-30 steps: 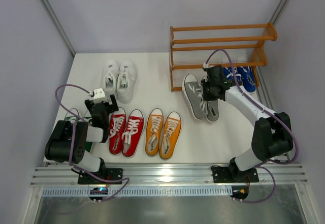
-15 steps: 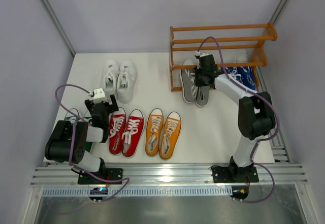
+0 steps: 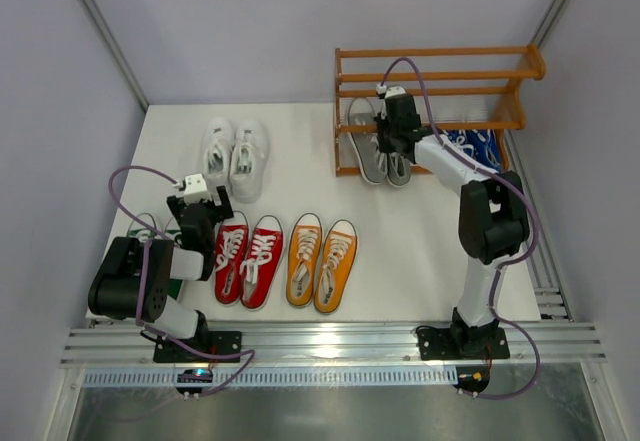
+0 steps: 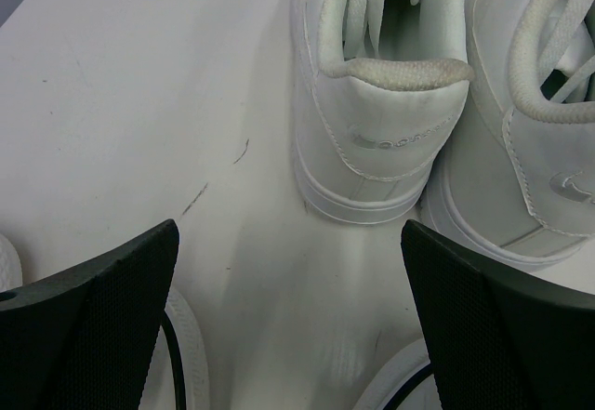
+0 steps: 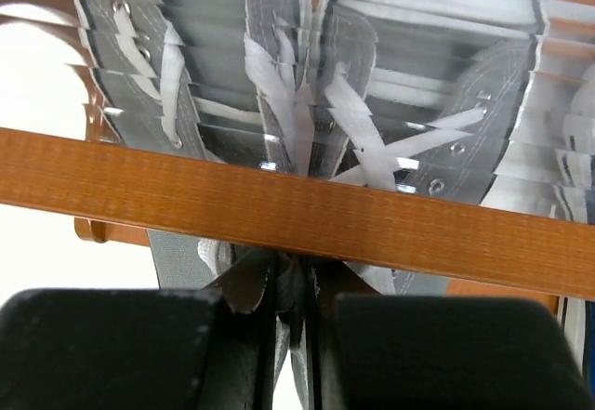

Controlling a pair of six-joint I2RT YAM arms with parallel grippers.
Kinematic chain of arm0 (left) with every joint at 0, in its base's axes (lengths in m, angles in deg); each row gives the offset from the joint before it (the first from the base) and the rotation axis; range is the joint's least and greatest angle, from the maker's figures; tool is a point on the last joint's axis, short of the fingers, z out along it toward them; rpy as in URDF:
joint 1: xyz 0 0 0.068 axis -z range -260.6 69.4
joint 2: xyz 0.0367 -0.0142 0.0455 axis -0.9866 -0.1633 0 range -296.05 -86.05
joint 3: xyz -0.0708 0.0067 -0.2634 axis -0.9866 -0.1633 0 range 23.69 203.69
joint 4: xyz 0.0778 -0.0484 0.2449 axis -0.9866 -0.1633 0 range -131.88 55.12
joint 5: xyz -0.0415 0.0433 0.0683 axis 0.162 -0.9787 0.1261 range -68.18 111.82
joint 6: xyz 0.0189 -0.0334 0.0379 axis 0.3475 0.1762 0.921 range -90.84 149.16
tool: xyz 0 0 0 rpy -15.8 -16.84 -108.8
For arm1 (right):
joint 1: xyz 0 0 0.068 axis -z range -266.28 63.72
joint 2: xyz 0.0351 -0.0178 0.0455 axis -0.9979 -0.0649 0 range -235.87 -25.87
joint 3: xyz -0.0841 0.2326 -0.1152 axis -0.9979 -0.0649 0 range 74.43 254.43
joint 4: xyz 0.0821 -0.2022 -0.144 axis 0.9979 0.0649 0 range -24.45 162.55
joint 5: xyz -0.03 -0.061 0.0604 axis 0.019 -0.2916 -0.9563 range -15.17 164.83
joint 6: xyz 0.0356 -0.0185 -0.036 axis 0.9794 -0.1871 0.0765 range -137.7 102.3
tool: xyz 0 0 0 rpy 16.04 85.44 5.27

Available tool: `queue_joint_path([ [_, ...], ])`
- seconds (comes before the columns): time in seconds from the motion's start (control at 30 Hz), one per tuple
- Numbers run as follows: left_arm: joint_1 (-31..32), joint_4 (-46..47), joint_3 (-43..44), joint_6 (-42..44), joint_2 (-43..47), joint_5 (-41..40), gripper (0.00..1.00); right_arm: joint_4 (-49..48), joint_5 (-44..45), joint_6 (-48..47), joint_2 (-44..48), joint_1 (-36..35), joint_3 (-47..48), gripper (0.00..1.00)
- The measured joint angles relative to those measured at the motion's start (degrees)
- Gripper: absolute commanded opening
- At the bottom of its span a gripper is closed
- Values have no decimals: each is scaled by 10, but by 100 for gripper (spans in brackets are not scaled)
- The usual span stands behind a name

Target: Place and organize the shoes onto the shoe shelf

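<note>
Top external view, front of the table (image 3: 400, 261) first: the orange pair (image 3: 322, 261) and the red pair (image 3: 247, 258) lie side by side, toes pointing away from the arm bases. The left gripper (image 3: 200, 203) sits just left of the red pair. A green shoe (image 3: 148, 227) is mostly hidden behind that arm. The white pair (image 3: 232, 156) lies just beyond the left gripper, apart from it.

Left wrist view: the fingers (image 4: 93, 336) are spread wide with nothing between them but bare table. The heel of one white shoe (image 4: 386, 131) is ahead, right of the gap's centre and not touched. Its partner (image 4: 539, 150) is pressed against it on the right. The white rim of another shoe (image 4: 186, 354) shows beside the left finger; can't tell which shoe.

Farther back, the right arm is stretched out to the left end of the shoe shelf (image 3: 440, 81). The right gripper (image 3: 390, 141) is down on the grey pair (image 3: 368, 146).

Right wrist view: the fingers (image 5: 112, 350) are almost together and pinch the inner collars of both grey shoes between them. One shelf slat (image 5: 279, 205) crosses directly in front, and the laced fronts of the grey pair (image 5: 279, 75) are on the far side of it. So the toes are in under the lowest tier and the heels are on the near side. Can't tell whether the soles sit on slats or on the table.

The blue pair (image 3: 472, 148) sits at the right of the same tier, well clear of the grey pair.
</note>
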Motion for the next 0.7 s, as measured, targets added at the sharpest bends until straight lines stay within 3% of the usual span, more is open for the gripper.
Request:
queue_joint_path([
  [0.33, 0, 0, 0, 0, 0, 0, 100, 5, 8, 0, -61, -3, 45, 4],
  [0.7, 0, 0, 0, 0, 0, 0, 100, -11, 61, 27, -66, -7, 47, 4],
])
